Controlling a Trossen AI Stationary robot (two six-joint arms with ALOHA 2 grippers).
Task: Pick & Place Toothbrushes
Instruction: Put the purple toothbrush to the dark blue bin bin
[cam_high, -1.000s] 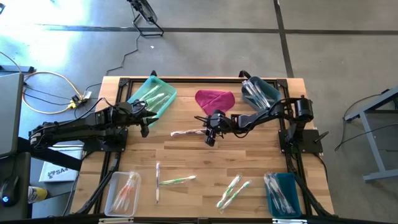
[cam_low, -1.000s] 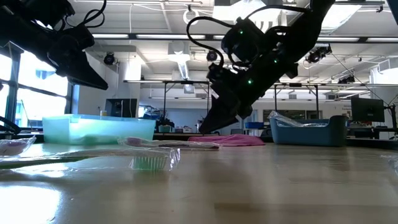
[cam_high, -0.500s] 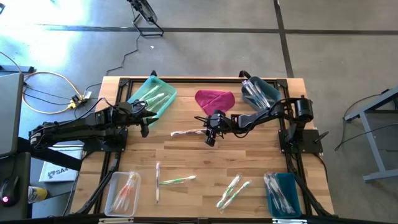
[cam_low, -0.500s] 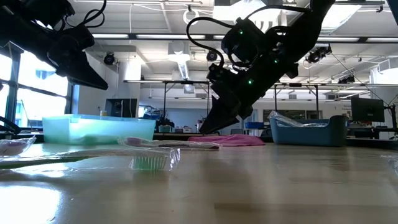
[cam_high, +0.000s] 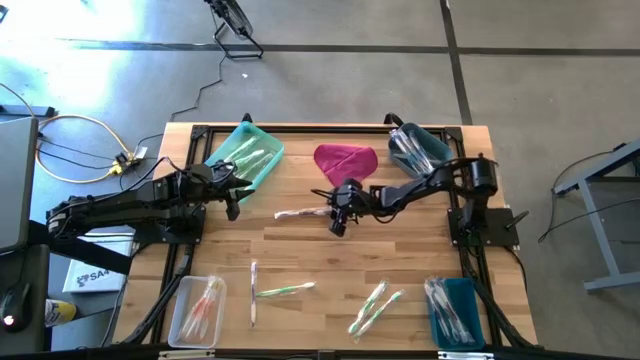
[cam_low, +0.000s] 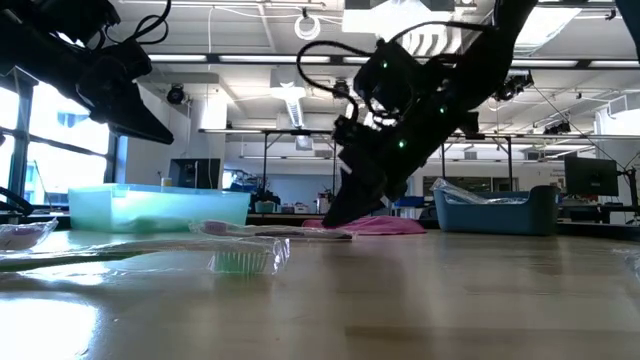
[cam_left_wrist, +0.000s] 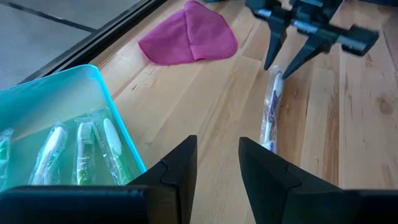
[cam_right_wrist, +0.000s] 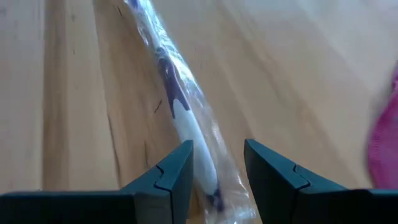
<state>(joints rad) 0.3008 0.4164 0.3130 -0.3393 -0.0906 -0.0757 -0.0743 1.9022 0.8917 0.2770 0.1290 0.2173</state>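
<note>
Pale planked wooden desk (cam_high: 400, 255) stands on grey concrete floor. Just beside the magenta cloth (cam_high: 345, 158), a crinkly clear-wrapped toothbrush (cam_high: 300, 213) lies flat; right claw (cam_high: 337, 221) straddles its end, fingers apart. Left claw (cam_left_wrist: 214, 171) gapes, empty.

Pale striped wood for the bench (cam_high: 400, 265). Magenta for the cloth (cam_high: 345, 160); teal for one tray (cam_high: 262, 170). White-and-purple for the wrapped toothbrush (cam_right_wrist: 180, 106).

R hand (cam_high: 337, 222) low mid-table, fingers apart; L hand (cam_high: 232, 206) higher, at left, fingers also apart.
</note>
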